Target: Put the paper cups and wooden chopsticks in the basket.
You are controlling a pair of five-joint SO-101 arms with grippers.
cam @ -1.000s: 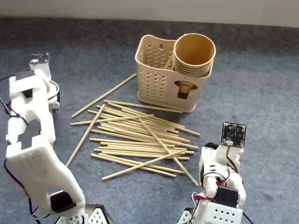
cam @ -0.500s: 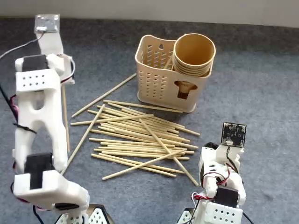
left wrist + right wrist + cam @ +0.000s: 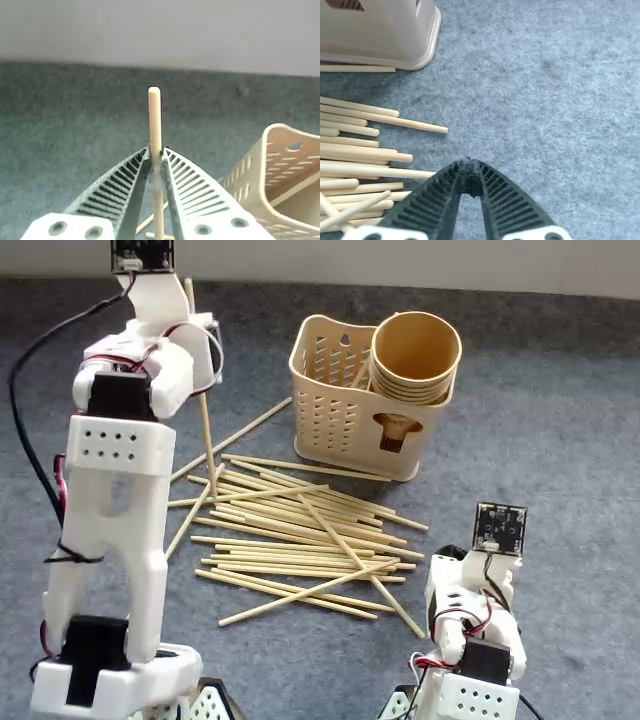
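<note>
Up it goes! In the high view the left arm has swung off the carpet at 9 o'clock and now stretches out toward 11, and it has carried a single stick [image 3: 207, 440] with it. The left gripper [image 3: 190, 325] is clamped on that stick, which hangs steeply, its lower end over the pile's [image 3: 300, 540] 10 o'clock corner. That reads as one stick lifted and on its way, with the basket [image 3: 330, 390] waiting just off at 3 o'clock from the gripper. The cups [image 3: 415, 355] are already stacked in the basket's far-right compartment, so the pile looks like the job that remains. The right arm [image 3: 470, 610] hasn't budged at 5 o'clock.

From the left wrist, the fingers pinch the stick [image 3: 154, 120] tight, its rounded tip poking just past them. The basket rim [image 3: 280, 145] is close beside it, and the stick isn't over the opening yet.

From the right wrist, the right gripper [image 3: 468, 165] is closed on nothing, hovering over bare carpet just beside the pile's ends [image 3: 365, 145], with the basket's foot [image 3: 420, 57] beyond.

Underfoot is grey, short-pile carpet [image 3: 560, 440], soft enough that sticks lie flat in it. A pale wall [image 3: 150, 30] runs along the far edge.
</note>
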